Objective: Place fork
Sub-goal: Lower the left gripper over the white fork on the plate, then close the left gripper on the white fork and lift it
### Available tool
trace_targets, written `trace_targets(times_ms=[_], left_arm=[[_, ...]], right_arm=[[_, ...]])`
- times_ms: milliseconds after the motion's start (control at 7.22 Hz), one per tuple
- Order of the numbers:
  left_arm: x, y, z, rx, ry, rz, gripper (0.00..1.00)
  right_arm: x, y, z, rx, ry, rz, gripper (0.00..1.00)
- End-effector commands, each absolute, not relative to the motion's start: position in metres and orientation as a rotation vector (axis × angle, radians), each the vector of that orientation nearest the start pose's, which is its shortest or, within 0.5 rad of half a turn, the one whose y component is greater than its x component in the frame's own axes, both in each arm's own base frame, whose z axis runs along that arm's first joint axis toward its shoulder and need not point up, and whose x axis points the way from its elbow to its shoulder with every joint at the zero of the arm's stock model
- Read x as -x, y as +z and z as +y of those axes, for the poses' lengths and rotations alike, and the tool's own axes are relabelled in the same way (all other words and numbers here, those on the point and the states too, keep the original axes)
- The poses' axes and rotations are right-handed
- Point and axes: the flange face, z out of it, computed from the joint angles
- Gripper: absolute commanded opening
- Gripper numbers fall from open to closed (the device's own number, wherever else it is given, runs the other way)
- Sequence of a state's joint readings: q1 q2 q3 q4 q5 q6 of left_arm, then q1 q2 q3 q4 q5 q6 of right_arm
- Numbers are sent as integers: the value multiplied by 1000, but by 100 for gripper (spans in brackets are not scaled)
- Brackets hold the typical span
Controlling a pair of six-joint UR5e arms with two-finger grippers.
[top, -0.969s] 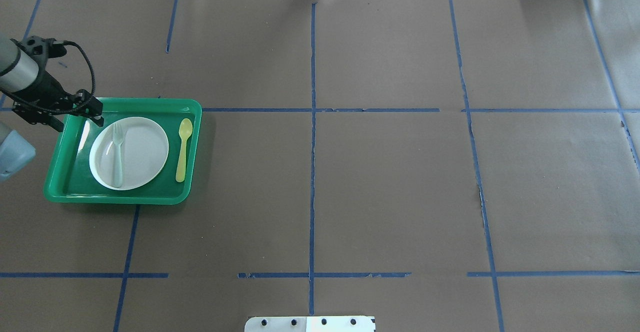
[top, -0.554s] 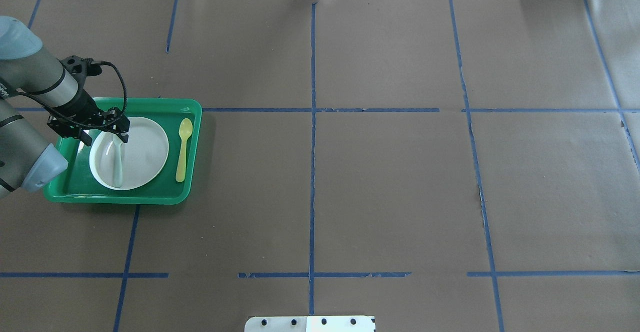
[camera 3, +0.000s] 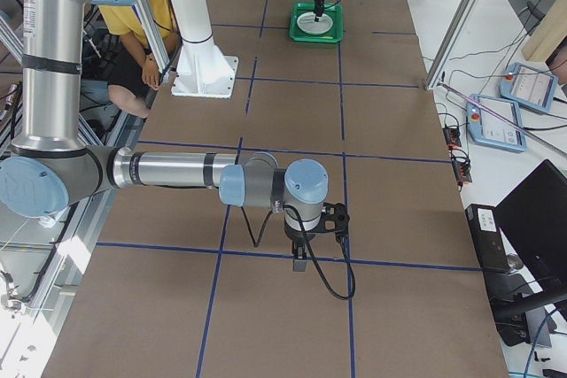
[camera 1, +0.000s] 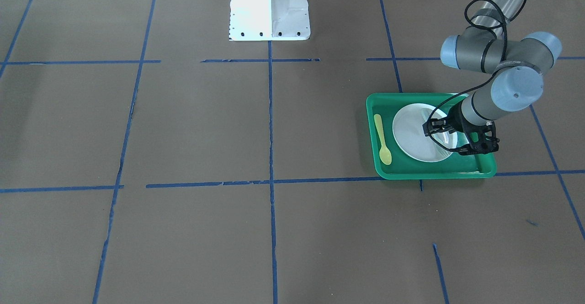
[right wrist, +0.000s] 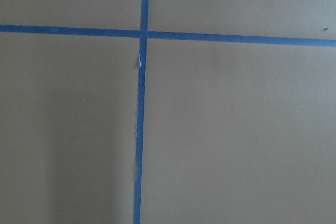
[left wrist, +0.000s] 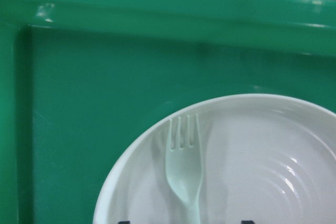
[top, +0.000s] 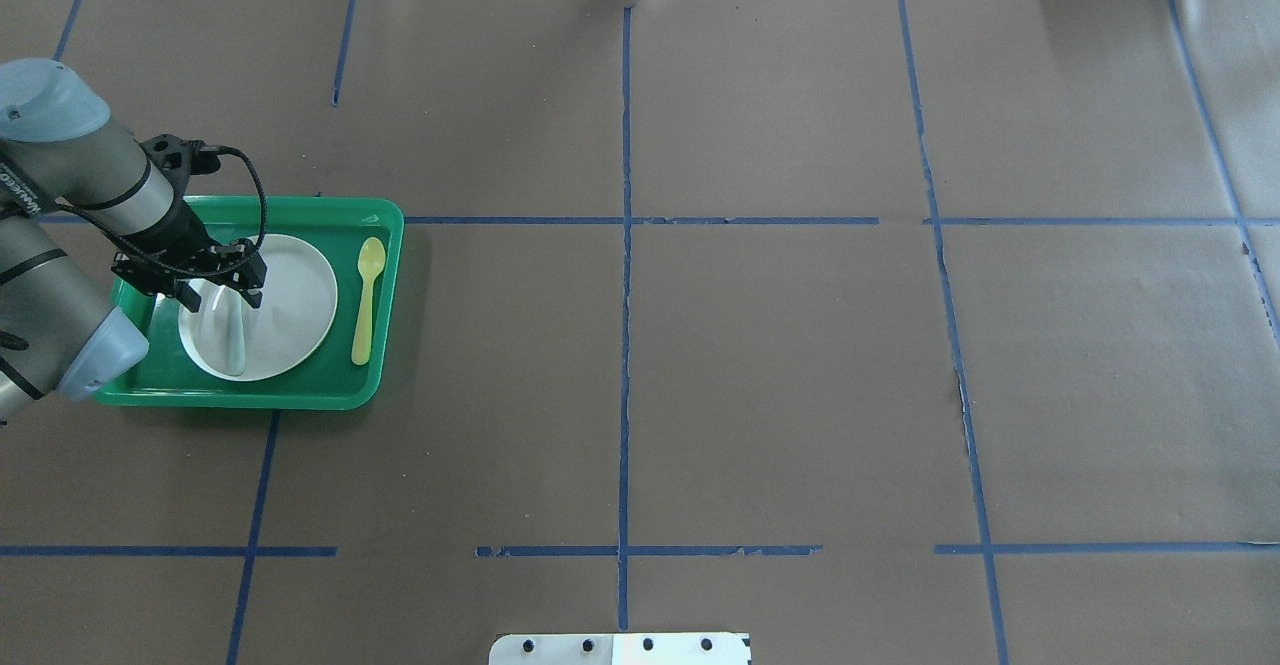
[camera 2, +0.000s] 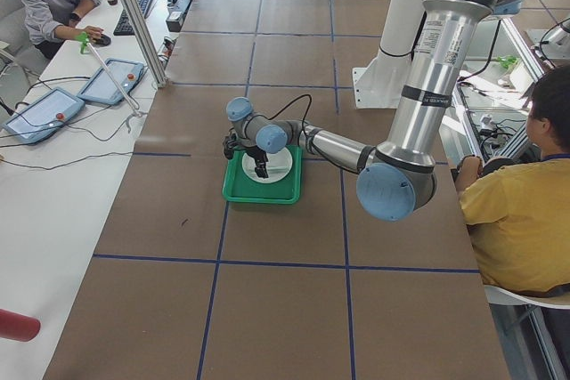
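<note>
The pale whitish-blue fork lies on a white plate in a green tray, tines toward the far side. In the overhead view only its handle shows below the gripper. My left gripper is open and hangs just over the plate with a finger on each side of the fork; I cannot tell whether it touches. It also shows in the front view. My right gripper hangs over bare table far from the tray; I cannot tell if it is open.
A yellow spoon lies in the tray to the right of the plate. Brown paper with blue tape lines covers the table. The white robot base stands mid-table. People sit at the sides.
My left gripper has moved from the tray's far-left edge to over the plate, then a little nearer along the fork. Fork, plate and spoon have not moved.
</note>
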State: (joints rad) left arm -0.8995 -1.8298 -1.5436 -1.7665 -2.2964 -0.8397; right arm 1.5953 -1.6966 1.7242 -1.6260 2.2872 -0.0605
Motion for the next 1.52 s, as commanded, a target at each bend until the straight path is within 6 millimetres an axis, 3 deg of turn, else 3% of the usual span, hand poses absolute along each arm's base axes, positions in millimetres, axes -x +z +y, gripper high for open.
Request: trace_targets(times_ms=[0,138,277,415,831,969,1385], left_arm=[[-331,511,-521,196,-2,797,60],[-331,513,-520,197,2,796,60],[-331,514,-520,197,3,795,53],[-331,514,-520,197,3,795,38],[-332,513,-520,196,7,796,16],[-332,512,-520,195,5,797,0],[-325,498,-519,169,11,811,0]], right_arm=[[-79,651,-435,-4,-25,-717,100],[-79,651,-435,-4,-24,-717,100],[-79,651,-435,-4,-25,-717,100],[-79,651,-435,-4,-25,-717,100],[-79,651,-435,-4,-24,-717,100],[-79,651,-435,-4,-25,-717,100],[-79,651,-435,-4,-25,-717,100]])
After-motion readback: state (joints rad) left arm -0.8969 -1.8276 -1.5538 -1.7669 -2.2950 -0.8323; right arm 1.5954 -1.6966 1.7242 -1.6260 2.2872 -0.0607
